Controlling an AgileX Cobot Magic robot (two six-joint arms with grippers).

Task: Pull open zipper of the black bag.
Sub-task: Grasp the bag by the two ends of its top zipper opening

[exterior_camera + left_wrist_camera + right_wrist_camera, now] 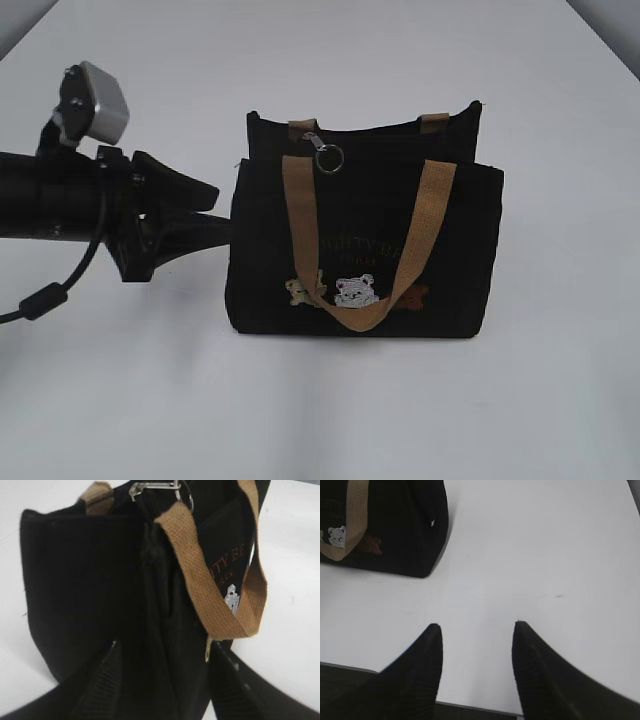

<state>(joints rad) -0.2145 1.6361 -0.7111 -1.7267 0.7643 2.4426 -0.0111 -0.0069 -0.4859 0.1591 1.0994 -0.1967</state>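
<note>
The black bag stands on the table; the left tool straddles its end, jaws parted; the right tool idles released. Next, one must pinch the zipper atop the bag

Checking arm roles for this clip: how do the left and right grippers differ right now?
The left gripper straddles the side of the black bag; the right gripper hangs over bare table, away from the bag. The left is visible in the exterior view, the right is not. Both stand open.
</note>
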